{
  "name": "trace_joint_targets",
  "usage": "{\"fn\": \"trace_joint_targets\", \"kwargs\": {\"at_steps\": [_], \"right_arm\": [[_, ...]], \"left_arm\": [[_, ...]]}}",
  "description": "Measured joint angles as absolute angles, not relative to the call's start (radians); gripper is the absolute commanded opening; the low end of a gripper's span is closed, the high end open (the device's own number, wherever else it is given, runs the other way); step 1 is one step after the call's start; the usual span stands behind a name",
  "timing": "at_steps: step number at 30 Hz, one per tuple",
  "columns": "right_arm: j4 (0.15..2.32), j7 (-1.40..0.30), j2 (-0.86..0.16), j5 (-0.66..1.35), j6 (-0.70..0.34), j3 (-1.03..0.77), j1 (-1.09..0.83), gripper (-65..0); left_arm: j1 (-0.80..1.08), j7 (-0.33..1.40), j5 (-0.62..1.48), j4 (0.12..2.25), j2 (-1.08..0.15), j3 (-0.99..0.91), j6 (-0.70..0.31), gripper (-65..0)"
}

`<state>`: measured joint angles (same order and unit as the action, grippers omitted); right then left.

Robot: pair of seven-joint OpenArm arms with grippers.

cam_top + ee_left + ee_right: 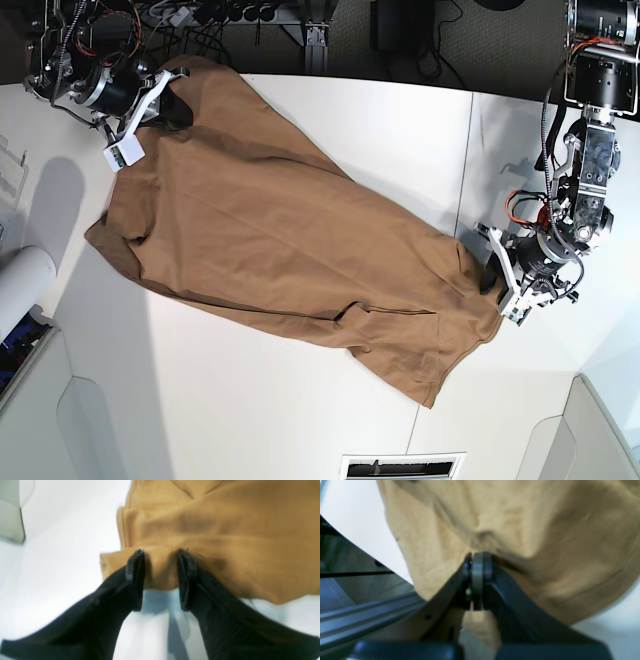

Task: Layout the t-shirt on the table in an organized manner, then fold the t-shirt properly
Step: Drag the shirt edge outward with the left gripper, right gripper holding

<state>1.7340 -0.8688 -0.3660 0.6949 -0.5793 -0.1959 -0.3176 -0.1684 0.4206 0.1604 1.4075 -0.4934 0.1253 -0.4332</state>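
Observation:
The tan t-shirt (290,240) lies stretched diagonally across the white table (400,120), from far left to near right. My right gripper (165,100) is at the far-left end of the cloth. In the right wrist view this gripper (477,557) is shut on a pinch of the t-shirt (520,517), which drapes away from it over the table. My left gripper (490,272) is at the near-right end. In the left wrist view the left gripper (161,555) is over a bunched fold of the t-shirt (225,530) with its fingers parted, slightly above the table (62,567).
Grey-white bins sit at the near-left corner (40,420) and near-right corner (600,430). A white roll (20,285) lies at the left edge. A dark seam (465,170) crosses the table. Cables and equipment line the far edge.

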Motion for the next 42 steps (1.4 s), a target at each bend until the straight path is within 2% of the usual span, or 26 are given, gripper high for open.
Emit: {"fn": "trace_joint_targets", "kwargs": {"at_steps": [8, 12, 16, 20, 24, 30, 38, 42], "right_arm": [[1.734, -0.869, -0.366, 0.701, -0.578, -0.196, -0.318, -65.0], [1.734, -0.869, -0.354, 0.698, -0.577, -0.196, -0.318, -65.0], [1.734, -0.869, -0.332, 0.698, -0.577, -0.196, -0.318, -65.0], [1.734, -0.865, -0.33, 0.697, -0.577, -0.196, -0.316, -65.0], [1.734, -0.865, -0.329, 0.695, -0.577, -0.196, -0.317, -65.0], [1.734, -0.858, -0.33, 0.691, -0.577, -0.196, -0.316, -65.0], [1.734, -0.858, -0.329, 0.68, -0.577, -0.196, -0.316, -65.0], [1.734, -0.853, -0.33, 0.681, -0.577, -0.196, -0.316, -65.0]], "left_arm": [[-0.35, 0.324, 0.141, 1.102, -0.371, 0.263, -0.435, -40.3], [-0.435, 0.302, 0.125, 0.976, -0.319, 0.267, -0.382, -40.3], [-0.486, 0.392, 0.149, 0.962, -0.331, 0.267, -0.382, -40.3], [-0.493, 0.517, 0.347, 1.096, -0.433, 0.253, -0.395, -40.3], [-0.411, 0.536, 0.479, 1.291, -0.509, 0.145, -0.484, -40.3], [-0.175, 0.617, 0.594, 1.388, -0.509, -0.06, -0.59, -40.3], [0.06, 0.595, 0.616, 1.494, -0.503, -0.349, -0.597, -40.3], [0.109, 0.576, 0.576, 1.476, -0.506, -0.375, -0.611, -40.3]]}}
